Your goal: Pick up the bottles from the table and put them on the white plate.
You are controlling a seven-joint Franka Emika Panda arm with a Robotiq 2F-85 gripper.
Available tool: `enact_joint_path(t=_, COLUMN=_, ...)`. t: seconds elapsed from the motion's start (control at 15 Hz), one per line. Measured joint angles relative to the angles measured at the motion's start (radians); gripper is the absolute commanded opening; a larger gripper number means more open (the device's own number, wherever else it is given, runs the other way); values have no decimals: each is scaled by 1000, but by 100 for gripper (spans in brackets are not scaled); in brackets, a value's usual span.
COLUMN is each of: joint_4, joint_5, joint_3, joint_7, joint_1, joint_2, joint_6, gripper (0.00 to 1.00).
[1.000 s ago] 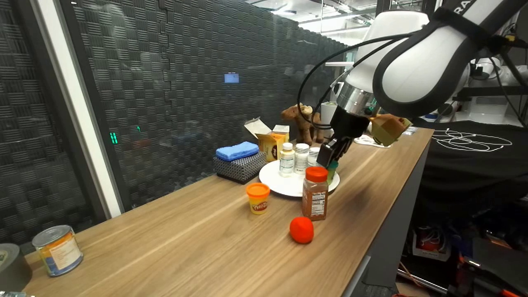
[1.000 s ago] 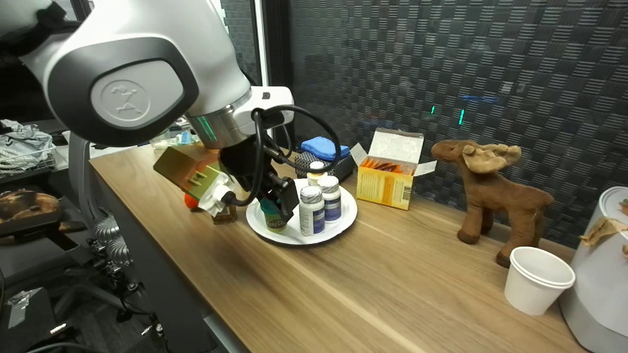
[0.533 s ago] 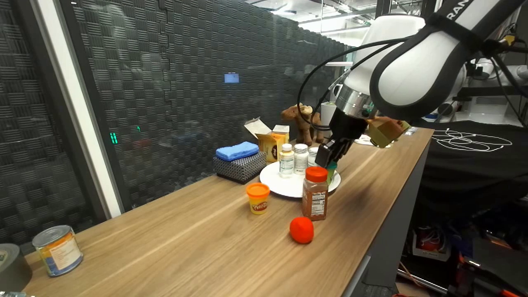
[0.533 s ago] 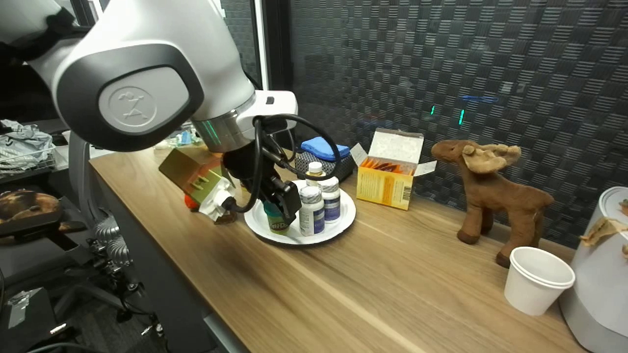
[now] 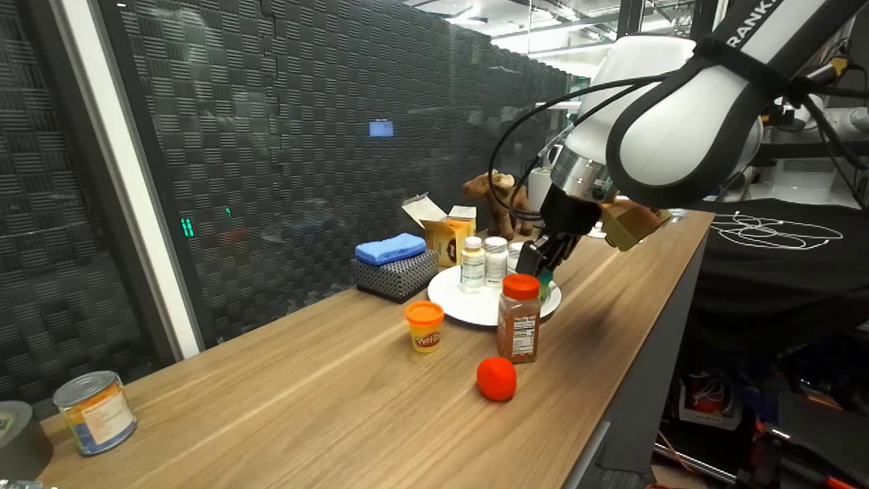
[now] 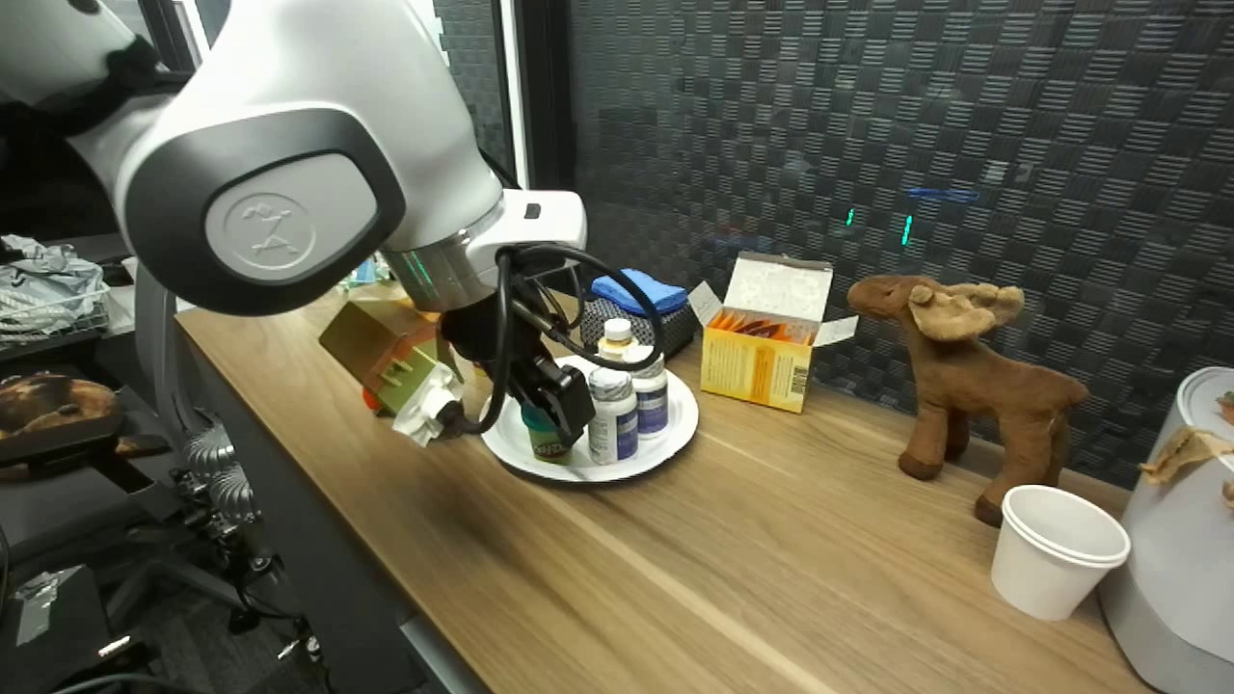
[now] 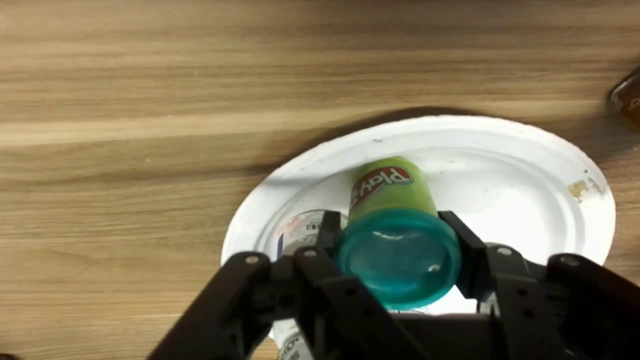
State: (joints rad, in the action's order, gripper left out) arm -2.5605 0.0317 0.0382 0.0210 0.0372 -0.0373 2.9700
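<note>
The teal-lidded tub (image 7: 397, 235) is clamped by the end effector (image 7: 393, 240) near three bottles (image 5: 495, 265) borne by the white plate (image 5: 458, 303).

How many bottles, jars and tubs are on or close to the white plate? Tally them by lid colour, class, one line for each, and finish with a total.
White-lidded bottles: 3
Teal-lidded tub: 1
Orange-lidded tub: 1
Red-lidded jar: 1
Total: 6

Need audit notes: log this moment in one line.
tool: closed on teal-lidded tub | place: white plate, with white-capped bottles | table: red-lidded jar, orange-lidded tub
</note>
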Motion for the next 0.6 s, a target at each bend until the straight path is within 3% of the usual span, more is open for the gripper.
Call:
enact_joint_path(t=0.2, joint_4=0, joint_5=-3, joint_3=-3, joint_7=-7, joint_1=0, joint_2=1, joint_6=0, gripper=99)
enact_joint_path(t=0.6, joint_4=0, joint_5=22, joint_3=-6, joint_7=-189, joint_1=-2, joint_2=80, joint_6=-71, gripper=100)
